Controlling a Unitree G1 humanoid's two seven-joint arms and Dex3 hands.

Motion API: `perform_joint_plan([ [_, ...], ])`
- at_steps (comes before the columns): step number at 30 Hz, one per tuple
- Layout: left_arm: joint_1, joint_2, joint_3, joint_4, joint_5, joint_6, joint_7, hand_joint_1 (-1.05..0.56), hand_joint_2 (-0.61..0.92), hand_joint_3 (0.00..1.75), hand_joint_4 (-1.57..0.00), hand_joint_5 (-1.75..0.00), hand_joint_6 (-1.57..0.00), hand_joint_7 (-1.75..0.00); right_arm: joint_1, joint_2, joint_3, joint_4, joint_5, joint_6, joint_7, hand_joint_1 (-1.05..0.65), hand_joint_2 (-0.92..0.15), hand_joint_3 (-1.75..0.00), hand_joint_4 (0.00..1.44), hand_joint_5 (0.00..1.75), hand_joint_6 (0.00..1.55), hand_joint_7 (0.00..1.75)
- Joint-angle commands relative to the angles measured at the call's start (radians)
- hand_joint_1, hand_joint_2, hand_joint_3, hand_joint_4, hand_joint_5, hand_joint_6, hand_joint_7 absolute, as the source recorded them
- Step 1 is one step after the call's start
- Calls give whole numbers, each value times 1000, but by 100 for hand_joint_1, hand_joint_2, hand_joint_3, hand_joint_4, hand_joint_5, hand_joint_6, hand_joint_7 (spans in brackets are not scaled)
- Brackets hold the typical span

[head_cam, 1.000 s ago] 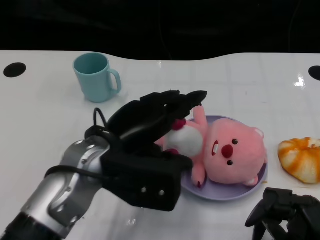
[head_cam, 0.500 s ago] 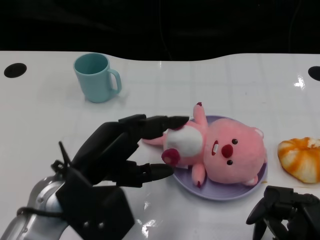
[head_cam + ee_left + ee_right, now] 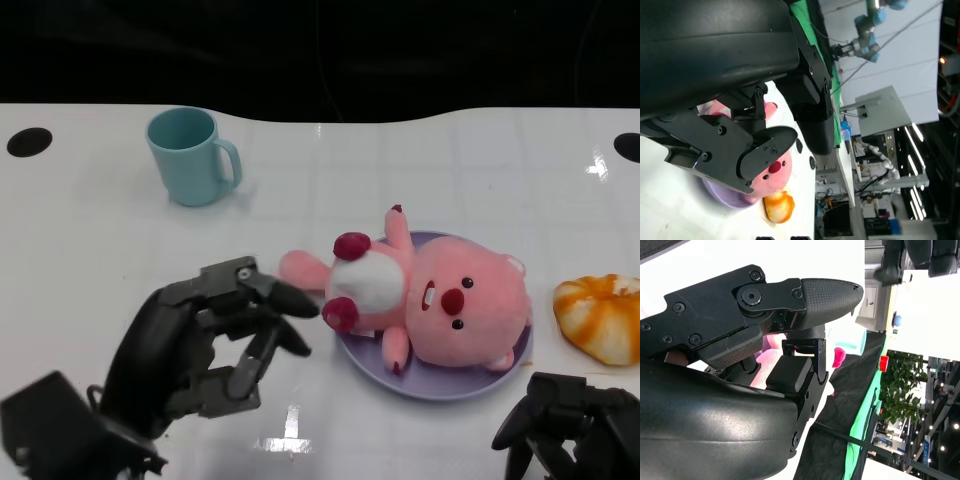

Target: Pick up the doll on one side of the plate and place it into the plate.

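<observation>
The pink plush doll (image 3: 440,300) lies on its back on the purple plate (image 3: 440,387), its legs hanging over the plate's left rim. My left hand (image 3: 205,340) hovers just left of the doll's feet, fingers apart, holding nothing and clear of the doll. In the left wrist view, the doll's face (image 3: 775,172) and the plate (image 3: 722,196) show beyond the fingers (image 3: 765,150). My right hand (image 3: 570,425) hovers above the table's near right corner, empty, fingers loosely bent downward. The right wrist view shows part of the doll (image 3: 771,357) past the hand.
A light teal mug (image 3: 190,155) stands at the back left. An orange bread-like piece (image 3: 603,317) lies right of the plate, also seen in the left wrist view as the bread (image 3: 779,207). Two black holes mark the table's far corners.
My left hand has let go of the doll and drawn back toward me and to the left. The doll stays on the plate. The right hand has not moved.
</observation>
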Motion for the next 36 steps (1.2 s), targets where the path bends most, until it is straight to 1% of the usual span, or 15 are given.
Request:
perform_joint_plan([
  [1,55,-4,27,-63,-55,84,-7,-9,49,138,-82,-155,-79,-136,9,-8,1,-19,6,10,0,-96,-92,-39,98,141,96,110],
  [4,112,-3,36,-117,-85,161,-10,-9,55,128,-84,-170,-75,-156,10,-8,3,-19,11,5,6,-96,-92,-39,97,141,96,110],
  [5,122,-3,38,-127,-91,178,-13,-9,56,127,-85,-172,-75,-158,10,-8,3,-19,11,3,6,-96,-92,-39,97,141,96,110],
  [7,148,-1,43,-158,-122,241,-19,-10,57,126,-87,-174,-76,-161,9,-8,2,-16,2,-7,2,-96,-92,-40,97,141,96,111],
  [10,174,-4,54,-199,-164,324,-16,-11,50,136,-92,-175,-75,-168,7,-10,1,-10,3,-18,7,-95,-92,-41,97,141,95,111],
  [13,187,-7,73,-226,-210,401,-10,-14,47,137,-94,-175,-75,-172,8,-12,-2,-14,7,-8,7,-96,-92,-41,96,142,95,111],
  [15,188,-11,82,-235,-222,428,-12,-15,47,137,-95,-175,-74,-173,9,-13,-3,-15,6,-6,7,-96,-92,-41,96,142,95,111],
  [21,183,-22,91,-182,-242,435,-76,-13,44,140,-96,-175,-76,-175,5,-19,-13,-3,18,-12,17,-97,-92,-41,96,142,95,111],
  [28,175,-36,102,-133,-256,439,-135,-13,42,140,-95,-175,-78,-172,4,-26,-25,12,31,-17,32,-97,-92,-39,97,141,96,110],
  [30,178,-37,107,-132,-266,450,-144,-13,42,140,-96,-175,-80,-171,1,-27,-26,21,32,-28,36,-96,-92,-39,97,140,95,109],
  [36,188,-30,106,-150,-262,456,-170,-12,42,142,-95,-175,-82,-167,6,-25,-25,5,30,0,22,-97,-92,-39,100,141,98,108],
])
